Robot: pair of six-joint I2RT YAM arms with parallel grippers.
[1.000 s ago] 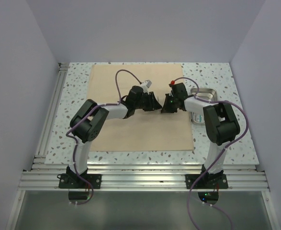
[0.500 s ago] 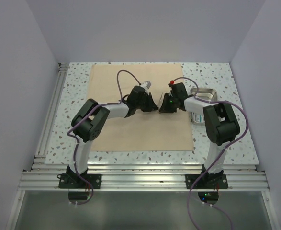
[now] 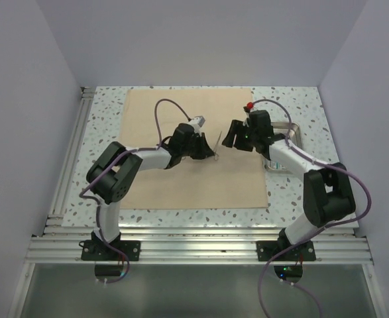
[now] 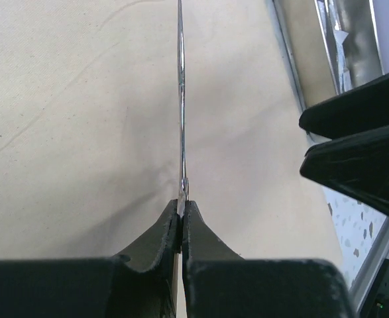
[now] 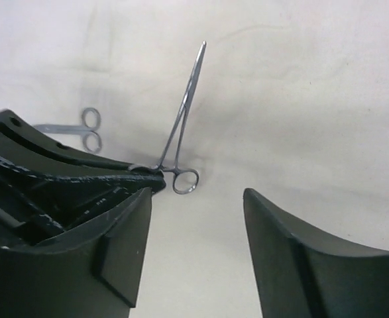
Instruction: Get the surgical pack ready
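Observation:
The tan cloth [image 3: 181,185] lies flat on the table. My left gripper [image 3: 206,149] hovers over its middle, shut on the metal forceps [image 3: 217,142], pinching them near the ring handles. In the left wrist view the forceps [image 4: 180,99] show edge-on, rising from my closed left gripper [image 4: 181,202]. My right gripper [image 3: 232,136] stands open just to the right, apart from the forceps [image 5: 184,112], with nothing between its fingers [image 5: 121,245]. Small scissors [image 5: 81,129] lie on the cloth beyond. The steel tray [image 3: 299,129] sits off the cloth's right edge, partly hidden by my right arm.
The speckled tabletop [image 3: 101,132] borders the cloth on both sides. An aluminium rail [image 3: 194,232] runs along the near edge. White walls enclose the table at the back and sides. In the left wrist view the tray's rim [image 4: 353,40] appears at top right.
My left gripper has shut on the forceps. My right gripper has opened, let go of them and risen, its elbow swinging outward.

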